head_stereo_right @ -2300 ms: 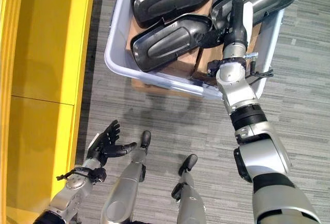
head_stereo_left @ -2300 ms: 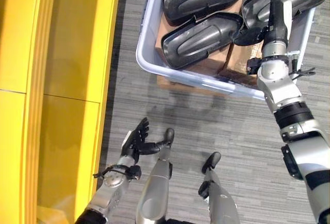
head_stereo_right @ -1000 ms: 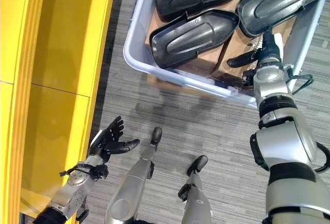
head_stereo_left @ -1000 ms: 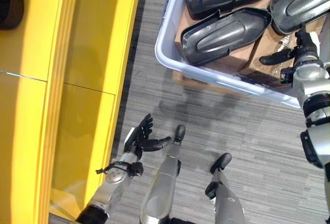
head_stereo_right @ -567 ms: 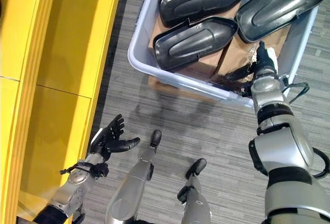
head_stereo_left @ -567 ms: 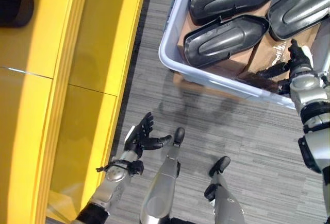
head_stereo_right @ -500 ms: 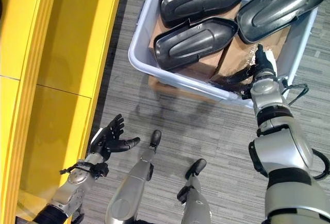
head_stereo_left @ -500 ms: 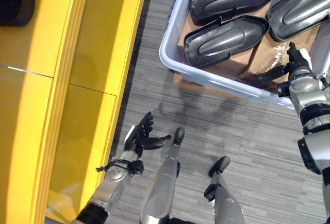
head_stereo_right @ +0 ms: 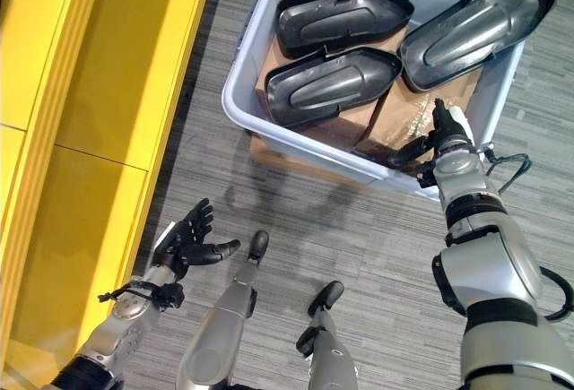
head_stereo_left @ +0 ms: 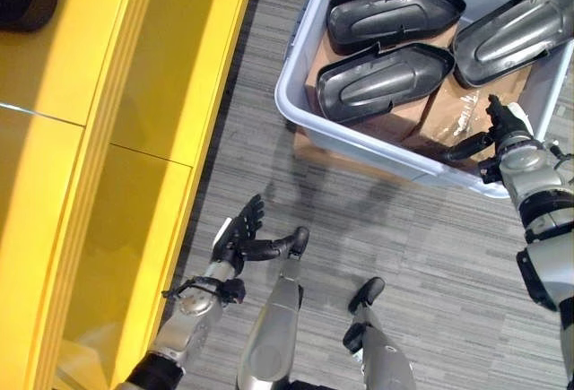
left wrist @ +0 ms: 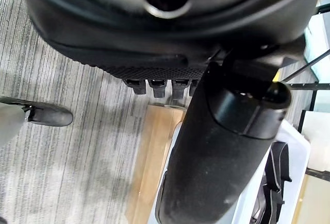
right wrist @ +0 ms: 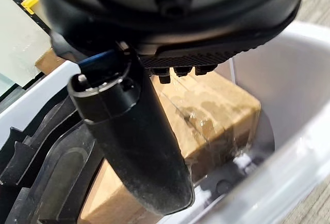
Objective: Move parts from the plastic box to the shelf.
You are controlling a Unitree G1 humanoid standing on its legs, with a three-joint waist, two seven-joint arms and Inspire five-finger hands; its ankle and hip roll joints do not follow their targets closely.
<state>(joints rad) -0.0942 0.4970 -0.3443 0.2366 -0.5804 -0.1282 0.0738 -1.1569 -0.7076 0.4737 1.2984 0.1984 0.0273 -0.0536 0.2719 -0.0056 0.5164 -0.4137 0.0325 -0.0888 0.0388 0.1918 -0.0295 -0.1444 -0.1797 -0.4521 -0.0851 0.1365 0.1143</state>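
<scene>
I hold my right hand [head_stereo_right: 446, 143] over the near rim of the plastic box [head_stereo_right: 296, 152], fingers straight and spread, gripping nothing, while 3 dark parts [head_stereo_right: 327, 85] lie inside the box on brown cartons [head_stereo_right: 408, 119]. My left hand [head_stereo_right: 184, 242] hangs open and empty well short of the box, beside the yellow shelf [head_stereo_right: 99, 94]. I judge this the reach-in step: next, the right hand must drop onto the nearest part and close around its edge.

To your right, the pale plastic box [head_stereo_right: 242, 103] sits on a brown cardboard box, holding three dark moulded parts [head_stereo_right: 327, 85] atop brown cardboard boxes [head_stereo_right: 408, 125]; your right hand [head_stereo_right: 441, 143] is at its near rim, the yellow shelf [head_stereo_right: 99, 94] runs along your left
</scene>
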